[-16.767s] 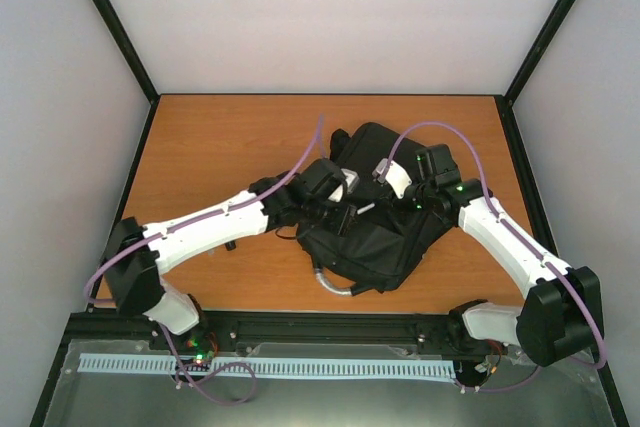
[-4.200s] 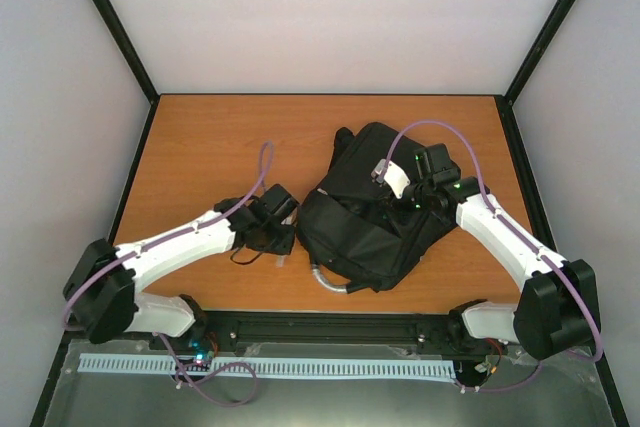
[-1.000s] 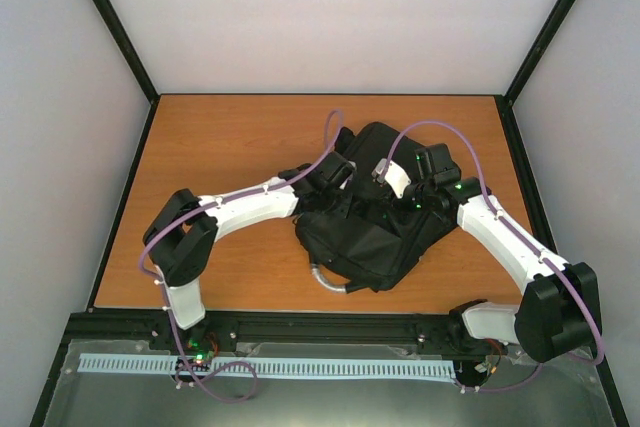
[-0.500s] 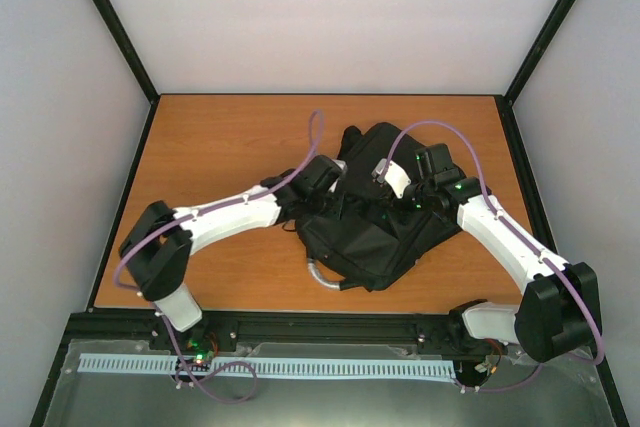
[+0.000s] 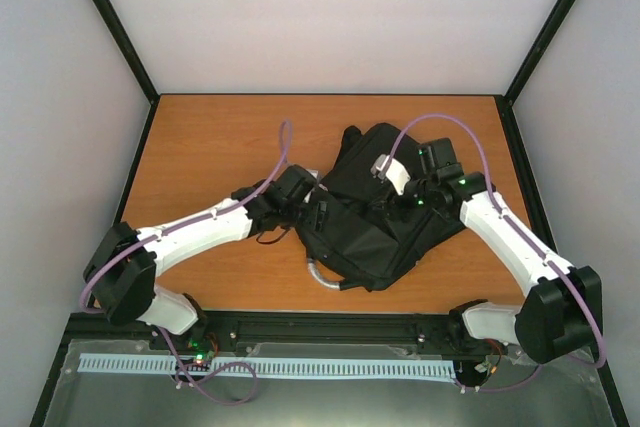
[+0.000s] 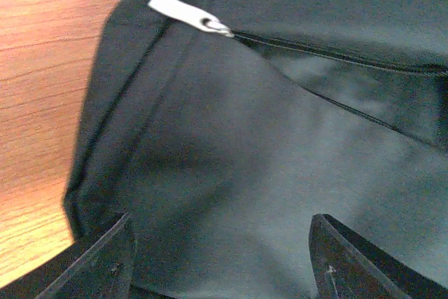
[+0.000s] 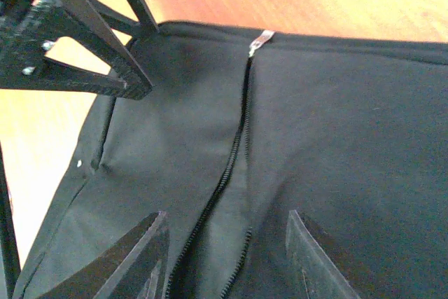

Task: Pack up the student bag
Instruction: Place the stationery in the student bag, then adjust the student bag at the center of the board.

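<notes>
so the student bag [image 5: 375,222] is lying flat on the bench [image 5: 210,147], a bit right of the middle. The left hand [image 6: 220,246] is at the bag's left edge, fingers spread wide with nothing in them, a white zip pull [image 6: 183,13] just ahead. The right hand [image 7: 224,243] hangs over the bag's right side, partly open above a zip [image 7: 227,173], gripping nothing

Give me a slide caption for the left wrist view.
Left gripper, jaws apart, over the black student bag; a white zip pull lies near its edge.
</notes>
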